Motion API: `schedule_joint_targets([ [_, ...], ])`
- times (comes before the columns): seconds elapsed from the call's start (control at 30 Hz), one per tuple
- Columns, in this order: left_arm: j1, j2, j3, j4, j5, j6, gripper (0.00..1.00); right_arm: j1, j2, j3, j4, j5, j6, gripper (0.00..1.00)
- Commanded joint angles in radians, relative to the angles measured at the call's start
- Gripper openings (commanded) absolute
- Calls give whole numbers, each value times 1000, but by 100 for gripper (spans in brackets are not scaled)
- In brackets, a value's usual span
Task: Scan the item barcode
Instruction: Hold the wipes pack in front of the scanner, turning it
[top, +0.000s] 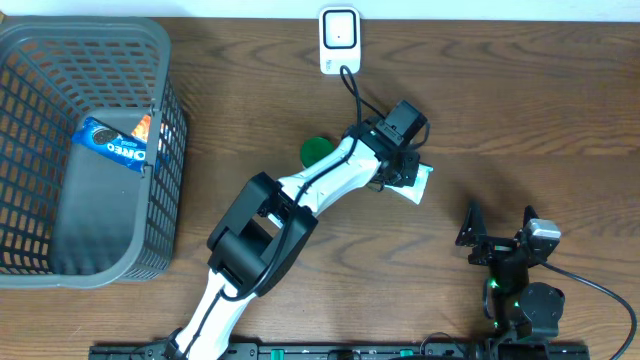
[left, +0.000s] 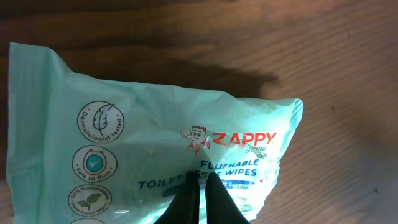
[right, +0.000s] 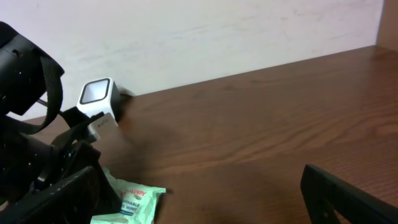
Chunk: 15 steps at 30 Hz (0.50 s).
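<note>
left gripper is shut, empty, just above the slick, crinkly mint-green film of the soft, pillowy wipes pack, which is sitting mid-table, near the boxy white scanner. right gripper is idling wide open, empty. risk imo: thin film slipping out, or barcode facing away frm scanner.

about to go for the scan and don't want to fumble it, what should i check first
1. left pincer shut on wipes: not yet, it's empty just above them
2. barcode found: cannot tell, only the branded face shows
3. scanner at the table's back edge, apart from the wipes: ok
4. cable out of the way to the scanner: cannot tell
5. right pincer open, off to the side: ok
</note>
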Motion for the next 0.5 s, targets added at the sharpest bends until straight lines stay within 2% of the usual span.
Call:
schedule_joint_targets([
  [0.0,15,3,18,-27,-87,7,8,10,-5,-2,-4,5,8,99],
  [0.17,18,-85,25,-49,-90,19,7,10,-5,-2,-4,5,8,99],
  [0.27,16,-120,25,-63,-143,18,8,10,-5,-2,-4,5,8,99],
  [0.47,18,-107,15,-66,-204,18,9,10,-5,-2,-4,5,8,99],
])
